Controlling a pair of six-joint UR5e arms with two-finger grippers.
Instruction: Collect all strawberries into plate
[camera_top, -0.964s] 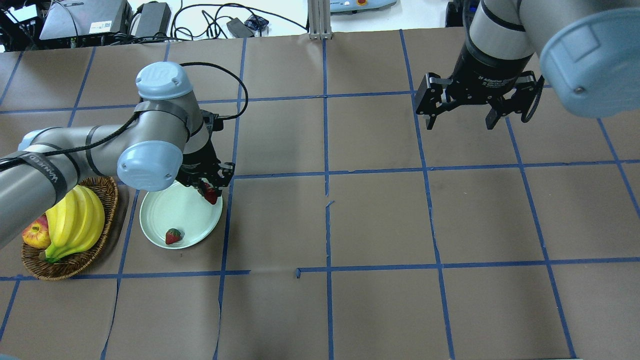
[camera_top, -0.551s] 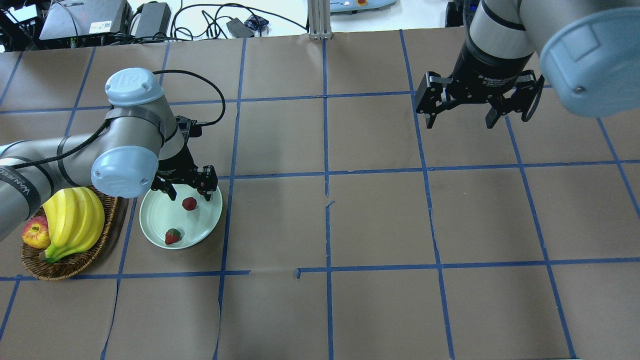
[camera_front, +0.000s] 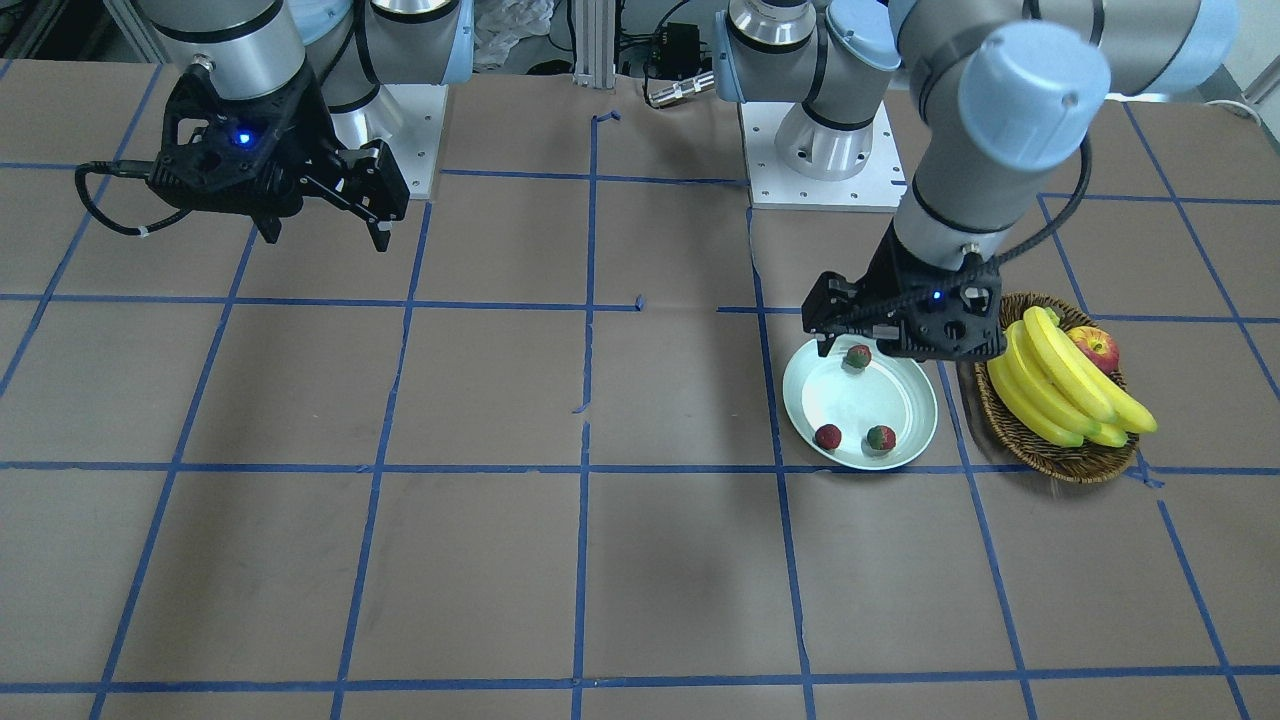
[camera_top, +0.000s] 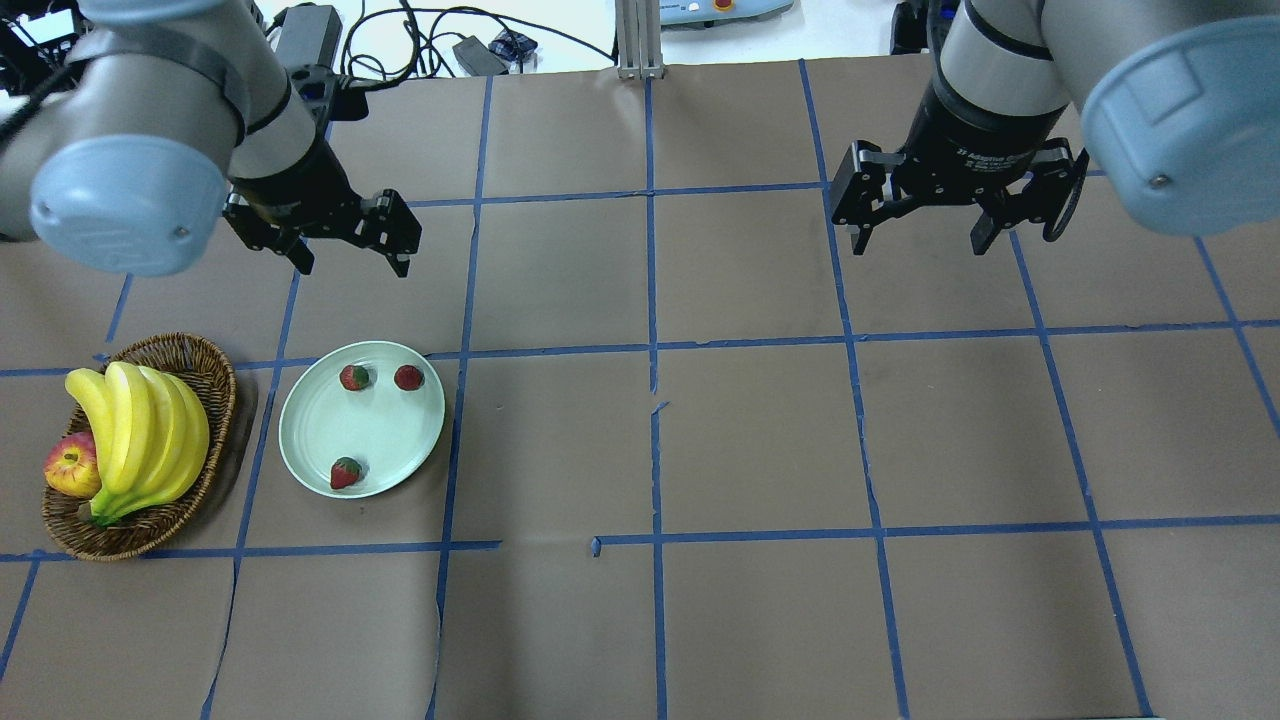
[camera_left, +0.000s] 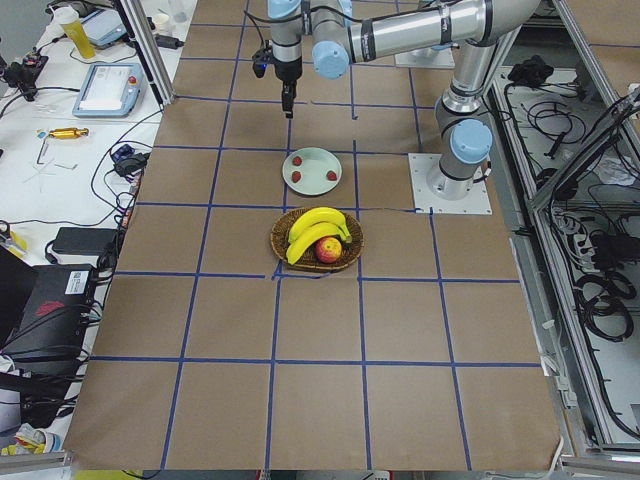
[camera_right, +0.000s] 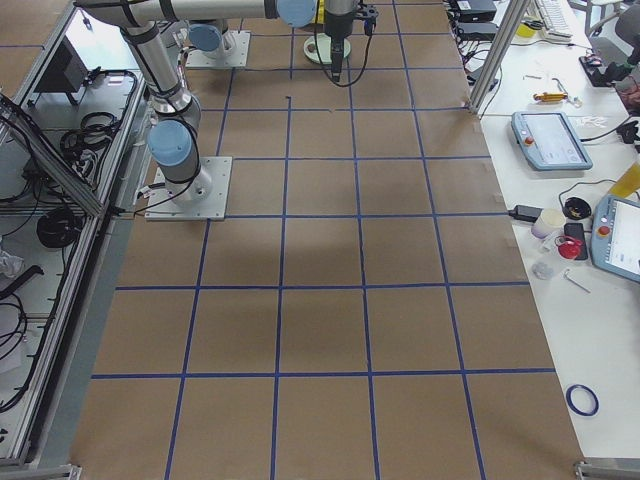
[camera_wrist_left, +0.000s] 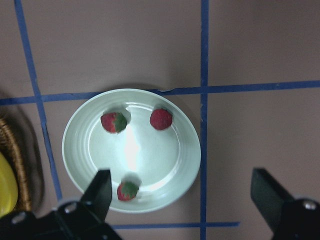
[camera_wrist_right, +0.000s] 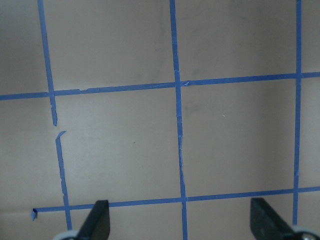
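So as far as I can tell this one's basically done. All three strawberries (camera_top: 354, 377) are sitting in the plate (camera_top: 385, 440). Two are side by side up by its far rim, and the third is alone near the rim on the robot's side. I don't see any red berries out on the table (camera_top: 760, 440) in any view, so I'd say there's nothing left to collect. What's left is maybe just parking the arms.

The left gripper (camera_top: 352, 262) hangs in the air past the plate's far side with its jaws spread wide and nothing in them. Its wrist cam looks straight down on the plate and all three berries. The right gripper (camera_top: 920, 245) is well off to the plate's right, also spread and empty, with only brown paper and blue tape under it.

On room, the basket (camera_top: 215, 365) with the bananas (camera_top: 150, 430) and the apple (camera_top: 68, 470) sits just beside the plate on its left, with only a narrow gap. That's the one side I'd avoid sweeping through. Every other side of the plate is open paper. The lone berry is pretty close to the rim, so I'd guess a bump to the plate could roll it out. Both claws are up and away from the plate, though, so that looks unlikely.
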